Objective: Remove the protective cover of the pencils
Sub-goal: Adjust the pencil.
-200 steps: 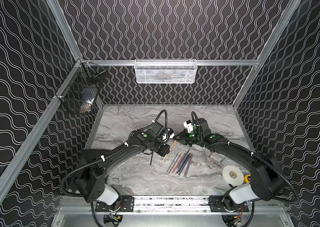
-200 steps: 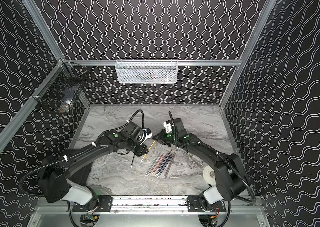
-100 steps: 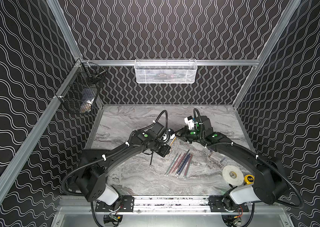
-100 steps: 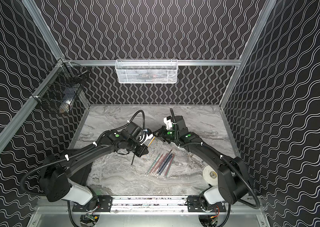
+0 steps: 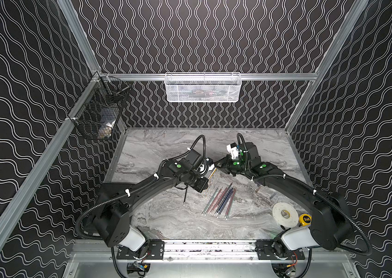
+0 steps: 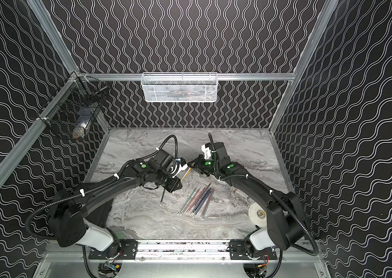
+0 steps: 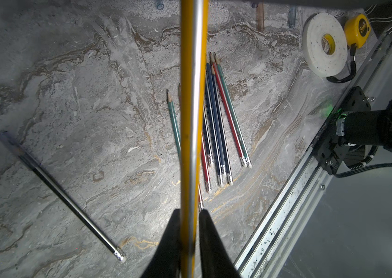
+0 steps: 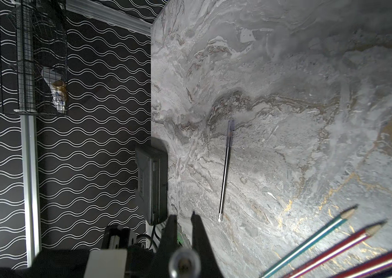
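Note:
My left gripper is part open around a yellow pencil that runs straight out from its jaws. In a top view that yellow pencil points at my right gripper. The right gripper is shut on a clear tubular protective cover, seen end-on. Whether the pencil tip is inside it I cannot tell. Several bare pencils lie together mid-table. A black pencil lies apart, its tip in a clear cover.
Loose clear covers lie on the marble table beyond the pencils. A white tape roll and a yellow tape measure sit front right. A white mesh basket and a black wire basket hang on the walls.
The right wrist has edged slightly back and up. The yellow pencil has slid back and up through the left jaws. The left arm and the pencils on the table stay about where they were.

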